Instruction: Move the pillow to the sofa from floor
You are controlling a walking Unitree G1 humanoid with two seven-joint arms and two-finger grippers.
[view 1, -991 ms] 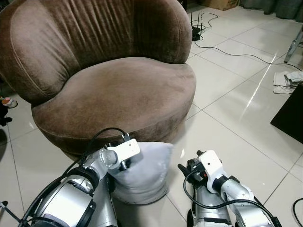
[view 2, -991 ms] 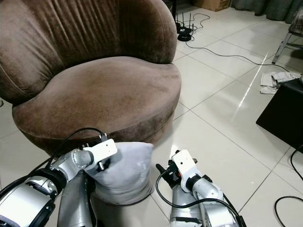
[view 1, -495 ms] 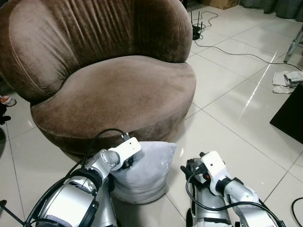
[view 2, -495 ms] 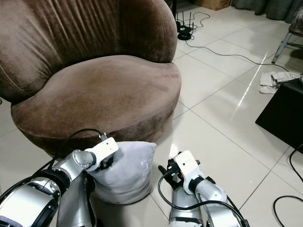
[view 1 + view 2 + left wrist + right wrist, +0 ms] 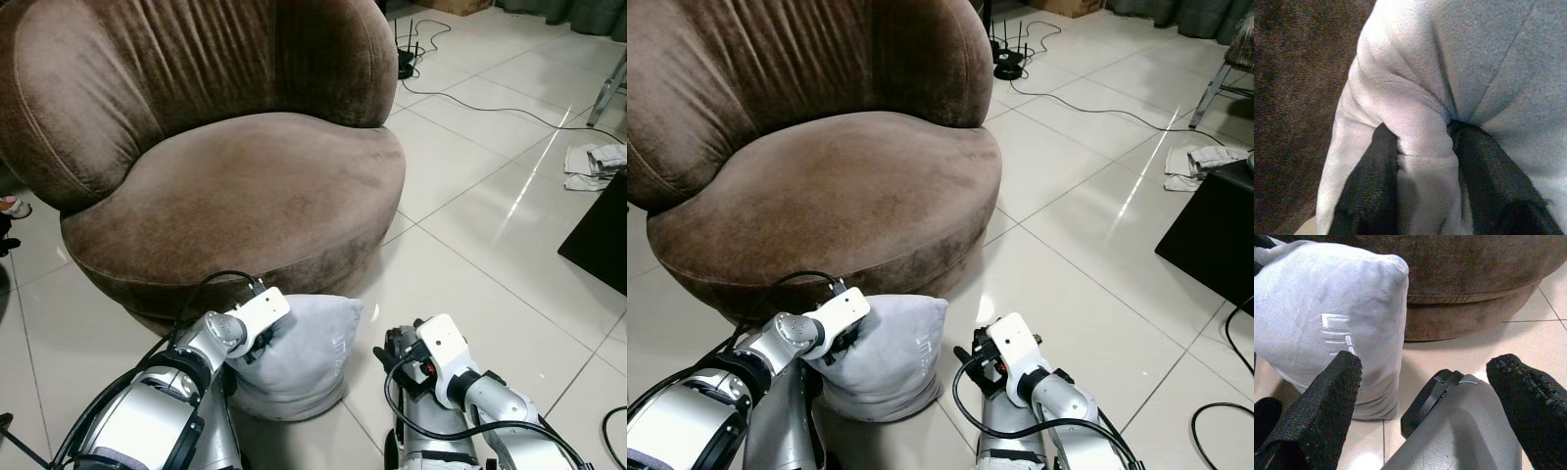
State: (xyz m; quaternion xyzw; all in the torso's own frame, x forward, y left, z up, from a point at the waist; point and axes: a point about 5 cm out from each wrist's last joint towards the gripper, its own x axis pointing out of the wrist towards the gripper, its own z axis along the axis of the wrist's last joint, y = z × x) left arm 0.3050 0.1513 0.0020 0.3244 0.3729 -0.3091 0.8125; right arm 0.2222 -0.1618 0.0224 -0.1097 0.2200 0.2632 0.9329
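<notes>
The pillow [image 5: 299, 354] is sitting low in the frame, against the sofa [image 5: 235, 186]. Your left gripper [image 5: 1422, 171] is pinching its edge; your right gripper [image 5: 1435, 396] is hanging open beside it. You're lifting next, I judge.

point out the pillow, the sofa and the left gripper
pillow [image 5: 304, 348], left eye view, on its grey front face
sofa [image 5: 255, 186], left eye view, on the brown seat cushion
left gripper [image 5: 1422, 161], left wrist view, on the pillow fold pinched between its fingertips
</notes>
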